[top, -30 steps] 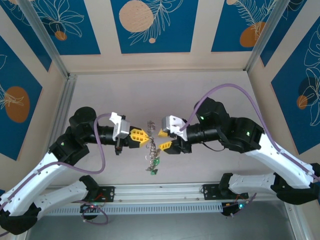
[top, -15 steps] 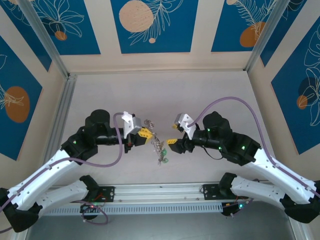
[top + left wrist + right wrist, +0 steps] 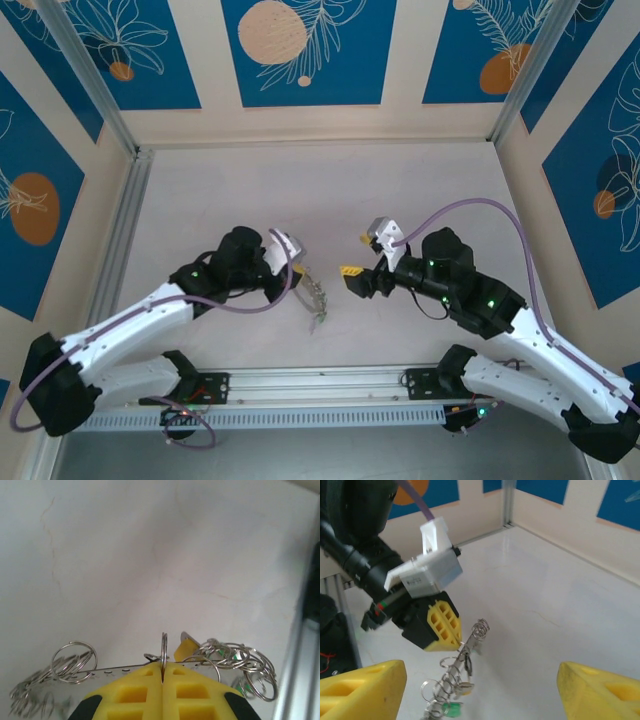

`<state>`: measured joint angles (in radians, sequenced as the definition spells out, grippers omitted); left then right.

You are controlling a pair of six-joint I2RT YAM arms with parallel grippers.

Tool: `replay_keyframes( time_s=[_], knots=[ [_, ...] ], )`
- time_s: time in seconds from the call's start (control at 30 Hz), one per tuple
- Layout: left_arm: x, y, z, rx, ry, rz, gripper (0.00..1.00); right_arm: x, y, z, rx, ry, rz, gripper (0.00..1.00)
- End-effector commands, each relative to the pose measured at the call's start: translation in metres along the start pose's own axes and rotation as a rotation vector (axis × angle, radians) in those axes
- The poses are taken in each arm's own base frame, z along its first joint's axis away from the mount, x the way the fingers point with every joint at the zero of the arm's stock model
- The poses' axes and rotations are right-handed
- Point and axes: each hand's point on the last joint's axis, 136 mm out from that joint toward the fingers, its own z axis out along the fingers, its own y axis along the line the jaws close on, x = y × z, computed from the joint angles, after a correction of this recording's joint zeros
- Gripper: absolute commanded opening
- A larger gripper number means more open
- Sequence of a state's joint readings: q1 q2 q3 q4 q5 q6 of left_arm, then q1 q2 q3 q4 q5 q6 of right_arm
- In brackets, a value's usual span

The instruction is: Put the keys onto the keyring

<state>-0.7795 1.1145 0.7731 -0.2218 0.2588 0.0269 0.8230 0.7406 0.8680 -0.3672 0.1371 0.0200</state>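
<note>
Left hand [image 3: 298, 272] tight on the keyring [image 3: 316, 296]; right hand [image 3: 360, 255] wide apart, empty, near it.

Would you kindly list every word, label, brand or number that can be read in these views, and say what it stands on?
None: no text is readable in these views.
The green tag on the keyring is too small and blurred to show any print.
The blue wall panels carry leaf and circle drawings, no words.

Pale table [image 3: 420, 180], blue leaf-patterned panels [image 3: 300, 50]
</note>
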Motion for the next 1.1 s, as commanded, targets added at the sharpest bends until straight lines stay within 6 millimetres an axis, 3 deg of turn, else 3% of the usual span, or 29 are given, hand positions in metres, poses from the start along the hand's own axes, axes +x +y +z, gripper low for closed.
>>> replay_keyframes(
  time_s=[0.0,0.23,0.3,0.57,0.73,0.87,0.97,1.07],
  knots=[
    [-0.014,0.020,0.019,-0.080,-0.056,-0.011,0.00,0.018,-0.026,0.000,0.139,0.030,0.070,0.82],
    [-0.002,0.044,0.064,-0.128,-0.029,-0.038,0.00,0.028,-0.046,-0.005,0.200,0.010,0.137,0.83],
    [0.002,0.052,0.078,-0.145,-0.013,-0.048,0.00,0.027,-0.050,-0.006,0.212,0.001,0.143,1.00],
    [0.016,0.073,0.126,-0.148,0.023,-0.133,0.01,0.039,-0.080,0.001,0.293,0.004,0.192,1.00],
    [0.021,0.087,0.143,-0.176,0.037,-0.156,0.09,0.051,-0.107,-0.001,0.374,-0.018,0.281,0.99],
    [0.015,0.094,0.147,-0.185,0.041,-0.172,0.21,0.049,-0.119,-0.019,0.451,-0.087,0.319,1.00],
    [0.001,0.091,0.133,-0.191,0.030,-0.165,0.31,0.048,-0.124,-0.037,0.500,-0.124,0.326,1.00],
    [-0.019,0.080,0.103,-0.178,0.001,-0.141,0.58,0.050,-0.129,-0.054,0.558,-0.156,0.332,1.00]
  ],
)
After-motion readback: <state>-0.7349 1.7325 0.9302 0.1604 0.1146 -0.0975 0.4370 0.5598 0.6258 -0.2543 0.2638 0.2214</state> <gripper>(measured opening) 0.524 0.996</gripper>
